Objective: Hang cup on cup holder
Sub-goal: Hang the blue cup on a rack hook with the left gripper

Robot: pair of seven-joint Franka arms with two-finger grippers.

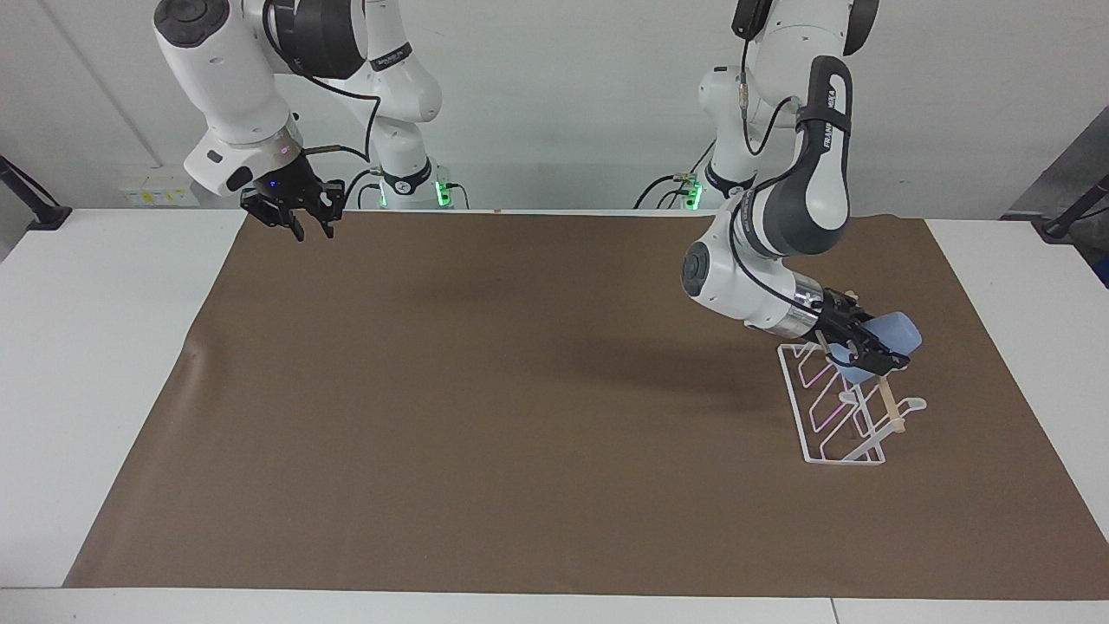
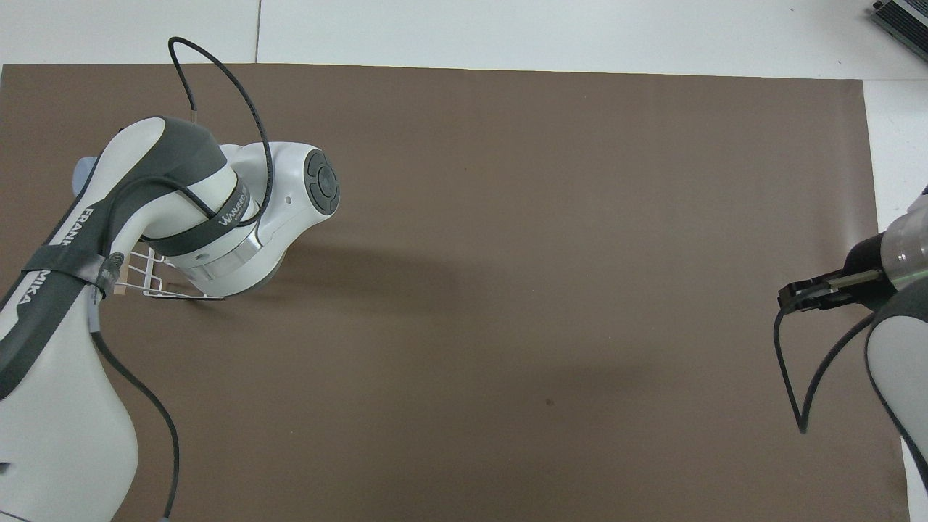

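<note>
Brown paper mat (image 1: 520,390) covers my table. White wire cup holder w/ wooden dowel (image 1: 845,416) sits at left arm's end. Left gripper (image 1: 866,345) pinches small light-blue plastic cup (image 1: 892,334) tilted over holder's nearer prongs. Right gripper (image 1: 293,208) waits, fingers spread, above mat's edge.

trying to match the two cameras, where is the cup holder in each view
Facing view: the cup holder stands on the brown mat at the left arm's end, under the left gripper.
Overhead view: only its corner shows, beside the left arm's wrist.
Shared landmark: its wooden dowel.
</note>
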